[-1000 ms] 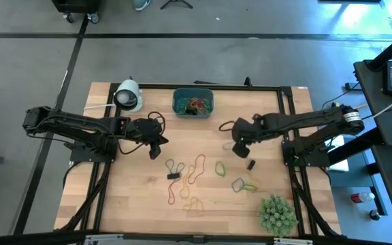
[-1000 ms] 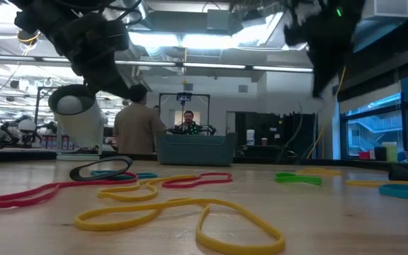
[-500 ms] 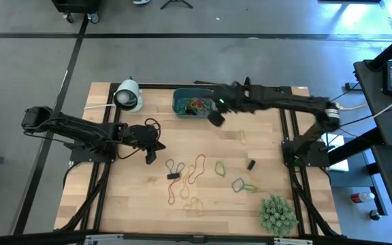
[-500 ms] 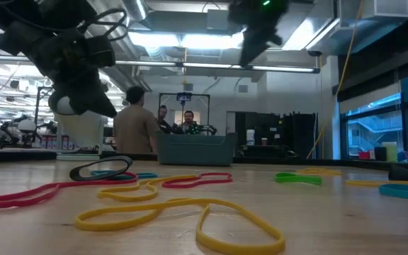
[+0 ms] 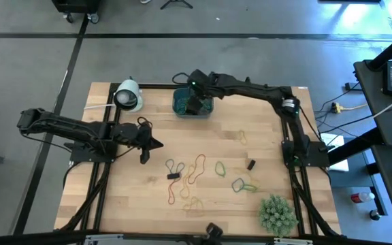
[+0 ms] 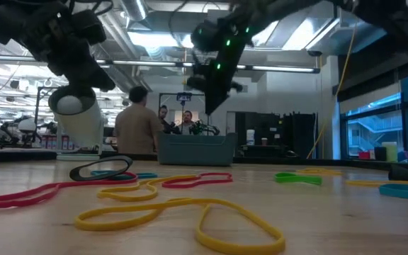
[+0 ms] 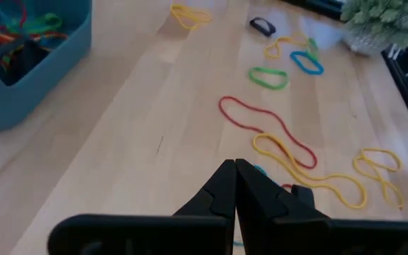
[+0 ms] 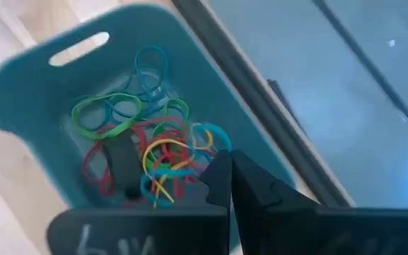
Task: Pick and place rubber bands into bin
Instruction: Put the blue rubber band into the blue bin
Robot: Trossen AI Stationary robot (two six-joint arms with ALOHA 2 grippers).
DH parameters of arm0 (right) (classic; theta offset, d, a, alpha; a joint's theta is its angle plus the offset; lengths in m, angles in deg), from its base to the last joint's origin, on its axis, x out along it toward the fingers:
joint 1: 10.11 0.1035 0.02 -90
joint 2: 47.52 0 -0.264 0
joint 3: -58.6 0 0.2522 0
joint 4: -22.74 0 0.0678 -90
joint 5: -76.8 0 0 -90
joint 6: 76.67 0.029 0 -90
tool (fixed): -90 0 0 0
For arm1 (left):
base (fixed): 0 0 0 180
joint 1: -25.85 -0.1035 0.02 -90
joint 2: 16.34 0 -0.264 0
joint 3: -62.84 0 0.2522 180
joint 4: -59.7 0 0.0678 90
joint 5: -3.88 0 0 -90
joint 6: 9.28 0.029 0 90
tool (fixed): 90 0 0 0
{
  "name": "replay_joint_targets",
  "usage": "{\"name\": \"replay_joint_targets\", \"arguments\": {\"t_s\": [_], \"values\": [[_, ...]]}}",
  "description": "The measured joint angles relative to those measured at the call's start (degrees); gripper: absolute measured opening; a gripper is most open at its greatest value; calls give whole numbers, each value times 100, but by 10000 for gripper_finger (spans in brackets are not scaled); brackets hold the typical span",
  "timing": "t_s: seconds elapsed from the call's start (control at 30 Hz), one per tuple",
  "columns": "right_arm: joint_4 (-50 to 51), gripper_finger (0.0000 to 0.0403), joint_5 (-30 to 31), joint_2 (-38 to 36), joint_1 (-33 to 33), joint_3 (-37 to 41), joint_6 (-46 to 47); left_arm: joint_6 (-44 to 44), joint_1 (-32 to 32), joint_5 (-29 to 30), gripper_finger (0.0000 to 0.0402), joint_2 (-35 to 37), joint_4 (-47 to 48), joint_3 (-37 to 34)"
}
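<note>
From the high view, I saw the right gripper [image 5: 194, 103] reaching across the far edge of the table [image 5: 135, 204] and hanging over the bin [image 5: 193, 113], which sat at the far middle of the board. The left gripper [image 5: 154, 144] waited over bare wood left of centre. The loose rubber bands [image 5: 197, 168] lay scattered near the middle and toward the near right, well apart from the bin. A white roll [image 5: 128, 95] stood at the far left and a green plant [image 5: 278, 214] at the near right corner.

In the low view, yellow and red bands lay flat in the foreground, the bin [image 6: 195, 149] stood far behind them, and the right gripper [image 6: 214, 106] hung above it. A person [image 6: 139, 122] stood in the room beyond.

From the left wrist view, I saw the left gripper's fingers [image 7: 222, 190] pressed tip to tip with nothing between them, over bare wood, the loose bands ahead and the bin [image 7: 37, 71] off to one side.

From the right wrist view, the right gripper [image 8: 227, 173] was pinched together, with a blue band at its fingertips, directly above the bin [image 8: 34, 78], which already held a tangle of coloured bands [image 8: 154, 156].
</note>
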Motion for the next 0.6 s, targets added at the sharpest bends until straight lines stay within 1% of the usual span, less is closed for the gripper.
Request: {"name": "replay_joint_targets", "arguments": {"t_s": [0.2,0.27,0.33,0.43,0.6], "values": [[-130,25,-81,416,-66,0,328,61,0,-54,2,103,322,0],[-132,36,-354,451,-71,0,460,64,0,-102,1,102,402,0],[-131,51,-598,455,-83,0,637,101,0,-167,1,101,515,0],[-128,80,-780,451,-104,0,915,166,0,-199,3,103,549,0],[-103,131,-1026,442,-123,0,1078,166,0,-199,2,103,550,0]]}}
